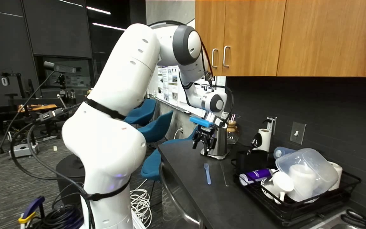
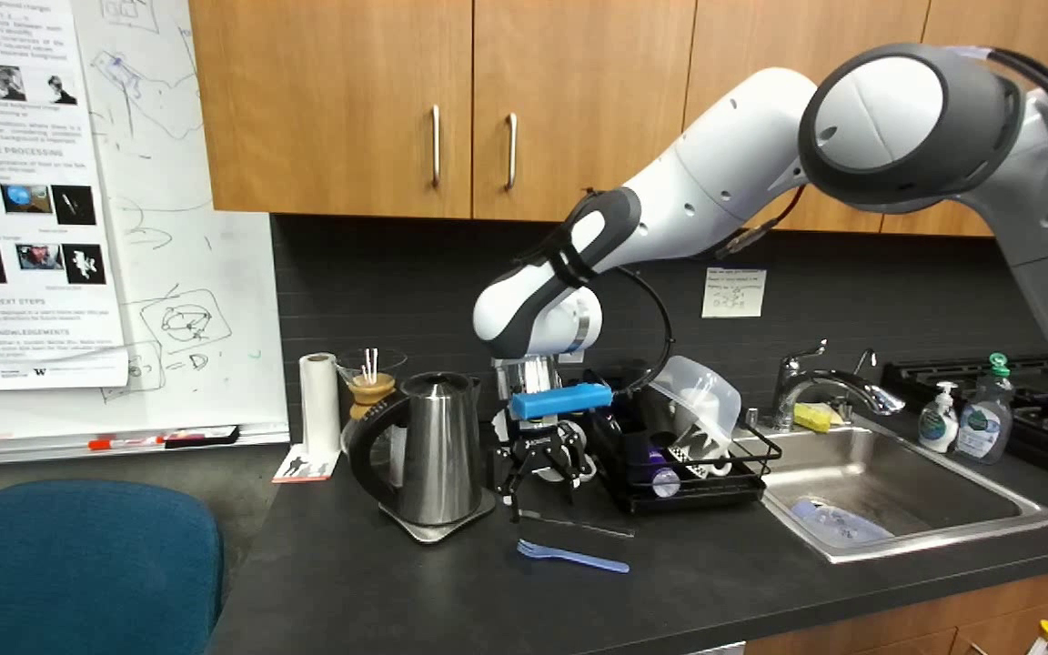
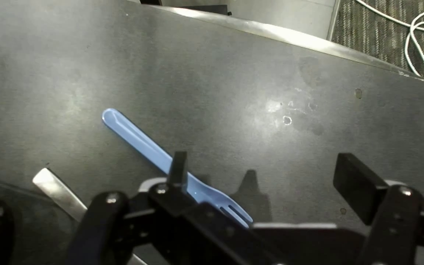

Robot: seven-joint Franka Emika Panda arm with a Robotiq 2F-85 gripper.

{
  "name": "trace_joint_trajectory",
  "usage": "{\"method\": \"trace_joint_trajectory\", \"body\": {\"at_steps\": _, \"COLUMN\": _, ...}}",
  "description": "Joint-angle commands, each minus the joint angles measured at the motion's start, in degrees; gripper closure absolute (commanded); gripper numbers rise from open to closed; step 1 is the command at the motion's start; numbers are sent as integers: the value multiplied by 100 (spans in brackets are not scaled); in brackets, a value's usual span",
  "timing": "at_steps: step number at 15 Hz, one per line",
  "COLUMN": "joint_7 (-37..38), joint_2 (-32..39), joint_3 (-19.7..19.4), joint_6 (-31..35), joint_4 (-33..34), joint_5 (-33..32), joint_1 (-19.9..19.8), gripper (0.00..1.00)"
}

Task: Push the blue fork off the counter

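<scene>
A black, two-fingered end effector (image 3: 263, 176), spread wide and gripping nothing, hangs over a dark-grey surface (image 2: 378, 600) where a light-blue plastic fork (image 2: 574, 557) lies at the lower centre of an exterior view. With the fork well apart from the surface's edge, the push appears undone, the whole shove remaining.

The white arm (image 1: 119, 76) stands raised, bent at the elbow (image 1: 187, 46), sloping down to the wrist (image 1: 214, 102); the tool (image 3: 265, 176) points downward, fingers (image 3: 355, 187) wide apart.

The counter (image 2: 378, 582) carries a blue fork (image 2: 573, 556), metal utensil (image 3: 61, 192) and dish rack (image 2: 701, 497).
</scene>
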Motion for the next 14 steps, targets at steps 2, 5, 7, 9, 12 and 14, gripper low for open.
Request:
{"method": "trace_joint_trajectory", "body": {"at_steps": 2, "joint_7": 187, "joint_2": 266, "joint_3": -110, "joint_6": 206, "joint_4": 81, "joint_5": -128, "joint_1": 68, "gripper": 0}}
{"method": "trace_joint_trajectory", "body": {"at_steps": 5, "joint_7": 280, "joint_2": 447, "joint_3": -191, "joint_6": 311, "joint_4": 68, "joint_5": -116, "joint_1": 44, "gripper": 0}}
{"method": "trace_joint_trajectory", "body": {"at_steps": 7, "joint_7": 328, "joint_2": 558, "joint_3": -246, "joint_6": 372, "joint_4": 65, "joint_5": -106, "joint_1": 33, "gripper": 0}}
{"method": "trace_joint_trajectory", "body": {"at_steps": 9, "joint_7": 369, "joint_2": 653, "joint_3": -293, "joint_6": 408, "joint_4": 83, "joint_5": -101, "joint_1": 28, "gripper": 26}}
{"method": "trace_joint_trajectory", "body": {"at_steps": 12, "joint_7": 420, "joint_2": 708, "joint_3": -351, "joint_6": 463, "joint_4": 83, "joint_5": -112, "joint_1": 24, "gripper": 48}}
{"method": "trace_joint_trajectory", "body": {"at_steps": 14, "joint_7": 452, "joint_2": 725, "joint_3": -383, "joint_6": 483, "joint_4": 102, "joint_5": -122, "joint_1": 26, "gripper": 62}}
